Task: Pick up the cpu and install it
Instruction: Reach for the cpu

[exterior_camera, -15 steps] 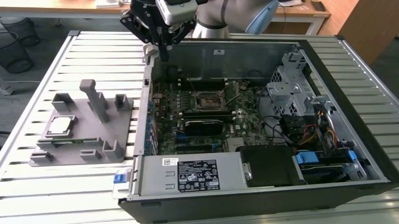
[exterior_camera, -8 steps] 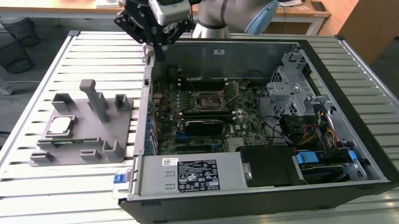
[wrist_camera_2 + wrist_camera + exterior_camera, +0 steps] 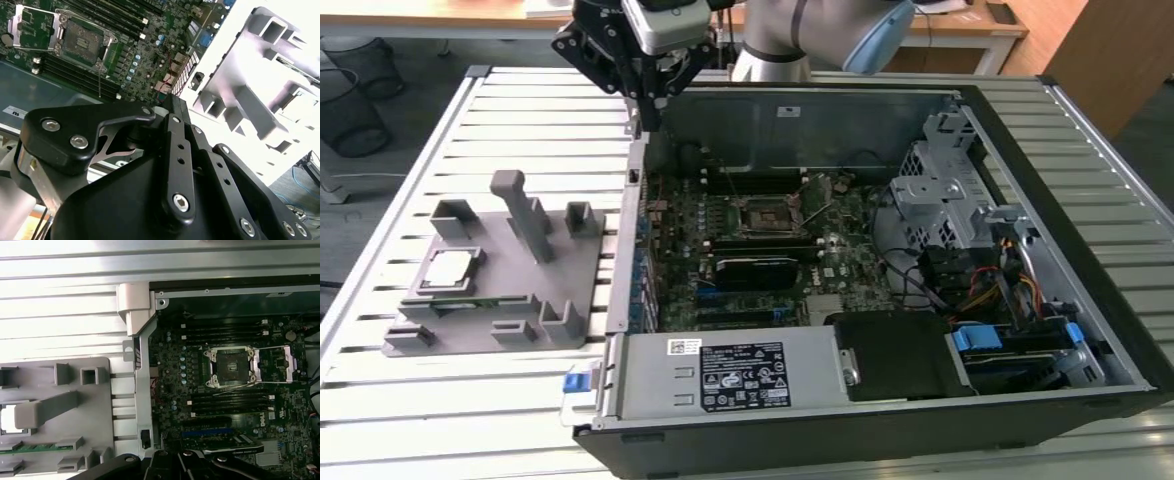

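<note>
The cpu (image 3: 451, 270), a small silvery square chip, lies flat in a recess of the grey holder block (image 3: 520, 300) on the slatted table, at the exterior view's left of the open computer case. In the first wrist view the cpu (image 3: 6, 417) shows as a bright square at the frame's edge. My gripper (image 3: 644, 122) hangs shut and empty above the case's far left corner, well behind the cpu. The square socket (image 3: 765, 215) on the green motherboard is bare, with its metal frame (image 3: 272, 365) swung open beside the socket (image 3: 232, 367). It also appears as the socket (image 3: 82, 35) in the second wrist view.
A green memory stick (image 3: 454, 301) lies in the holder just in front of the cpu. Grey posts (image 3: 520, 210) rise from the block. The case wall (image 3: 630, 250) stands between holder and motherboard. Drive cage (image 3: 947, 190), cables and power supply (image 3: 734, 370) crowd the case's right and front.
</note>
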Controlling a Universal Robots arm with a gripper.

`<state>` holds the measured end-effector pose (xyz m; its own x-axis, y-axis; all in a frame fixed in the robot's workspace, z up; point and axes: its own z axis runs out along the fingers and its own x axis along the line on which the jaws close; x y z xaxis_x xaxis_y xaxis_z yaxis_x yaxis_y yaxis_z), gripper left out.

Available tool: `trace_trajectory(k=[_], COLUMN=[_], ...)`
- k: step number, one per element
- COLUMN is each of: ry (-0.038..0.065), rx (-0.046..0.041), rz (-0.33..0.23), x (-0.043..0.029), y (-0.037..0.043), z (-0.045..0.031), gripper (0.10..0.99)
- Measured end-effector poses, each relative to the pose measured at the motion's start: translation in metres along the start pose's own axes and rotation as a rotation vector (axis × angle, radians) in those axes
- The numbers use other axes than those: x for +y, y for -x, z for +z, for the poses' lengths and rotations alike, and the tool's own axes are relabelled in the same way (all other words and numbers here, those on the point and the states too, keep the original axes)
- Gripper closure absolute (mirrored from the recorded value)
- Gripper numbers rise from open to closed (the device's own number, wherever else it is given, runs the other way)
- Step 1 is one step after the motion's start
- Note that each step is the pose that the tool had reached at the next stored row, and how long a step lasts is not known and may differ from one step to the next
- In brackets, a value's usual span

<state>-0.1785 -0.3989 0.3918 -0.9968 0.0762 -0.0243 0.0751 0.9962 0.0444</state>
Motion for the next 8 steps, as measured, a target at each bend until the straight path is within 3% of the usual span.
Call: trace_trajectory(k=[8], ry=[0.000], rx=[0.0007], rz=[0.000], x=[-0.0007], y=[-0.0094], z=[0.0005], gripper=[0.980])
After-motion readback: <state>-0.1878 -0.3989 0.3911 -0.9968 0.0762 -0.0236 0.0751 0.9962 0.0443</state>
